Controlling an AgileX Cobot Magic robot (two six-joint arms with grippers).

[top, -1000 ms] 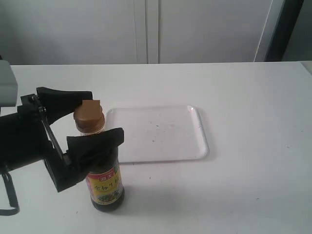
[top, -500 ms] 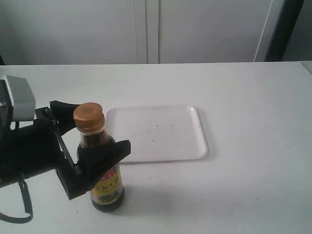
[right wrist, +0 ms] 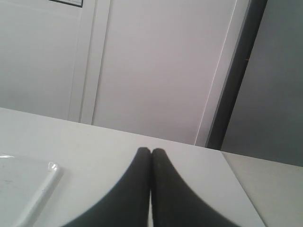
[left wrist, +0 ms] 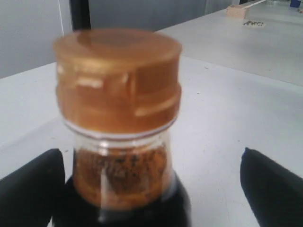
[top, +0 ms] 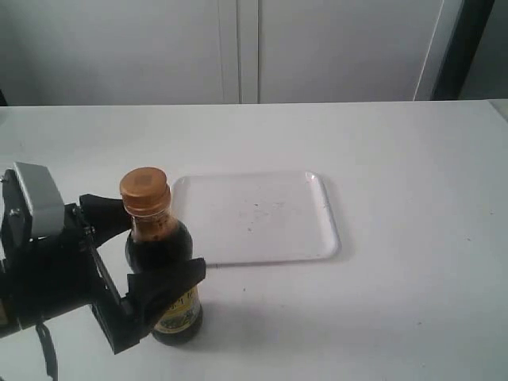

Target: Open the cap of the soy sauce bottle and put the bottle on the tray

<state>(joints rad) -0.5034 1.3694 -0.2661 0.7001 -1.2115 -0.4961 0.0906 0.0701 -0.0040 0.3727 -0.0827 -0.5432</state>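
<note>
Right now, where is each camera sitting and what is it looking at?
Exterior view: off the arms, looking down over the table at the tray; the left claw shows around the soy sauce bottle.
Left wrist view: close behind the cap; black fingertips flank the bottle.
Right wrist view: low, facing the wall; the right claw is closed.
All three show the white table.

Only printed matter: red and yellow label (top: 176, 308) on the small clear bottle of dark liquid (top: 161, 262). Characters on it are too small and partly hidden; not legible. No other text.
</note>
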